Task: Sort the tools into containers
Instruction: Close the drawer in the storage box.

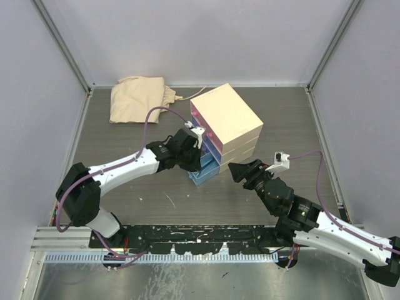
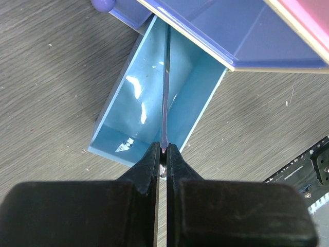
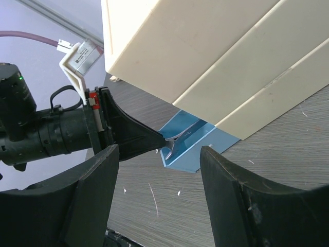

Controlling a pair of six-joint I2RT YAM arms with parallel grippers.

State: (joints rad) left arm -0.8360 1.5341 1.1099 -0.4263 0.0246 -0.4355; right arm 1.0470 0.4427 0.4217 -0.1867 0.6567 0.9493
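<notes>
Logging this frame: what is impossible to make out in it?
- Left wrist: the spanner sits edge-on in the left gripper, so its head shape is unreadable. Its far end runs under the blue drawer.
- Top external: the left gripper covers the spanner, and the chest hides what lies inside it.

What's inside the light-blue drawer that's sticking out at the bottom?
The light-blue drawer shows only a shiny bare floor. A thin silver spanner, pinched by the left gripper, hangs over it. The drawer's back end is covered by the blue drawer above.
</notes>
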